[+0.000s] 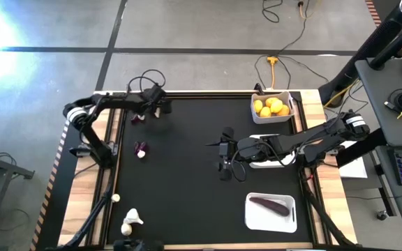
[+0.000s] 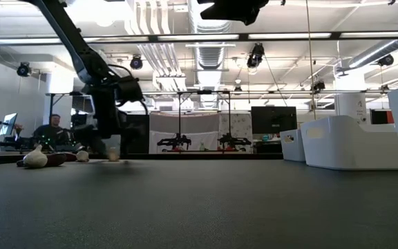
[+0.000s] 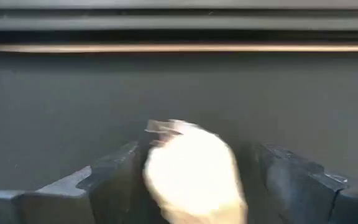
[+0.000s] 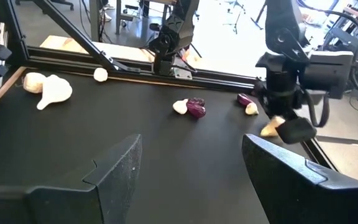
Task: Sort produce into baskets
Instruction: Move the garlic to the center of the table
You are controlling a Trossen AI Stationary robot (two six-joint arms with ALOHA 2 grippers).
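Note:
My left gripper (image 1: 153,108) is at the table's far left, tilted down and open. A whitish bulb (image 3: 191,177) lies on the black mat between its fingers; the right wrist view shows the bulb (image 4: 269,129) just under them. A purple-and-white piece (image 1: 137,118) lies close by, and another (image 1: 142,149) lies nearer. My right gripper (image 1: 223,150) hovers open above the table's middle, holding nothing. Three white baskets stand on the right: one with lemons (image 1: 272,107), one (image 1: 271,162) partly under my right arm, and one with an eggplant (image 1: 269,205).
Whitish garlic bulbs (image 1: 130,222) and a small round one (image 1: 116,198) lie at the near left edge. A raised frame rail (image 3: 179,47) runs just beyond the left gripper. The mat's middle (image 1: 187,181) is bare.

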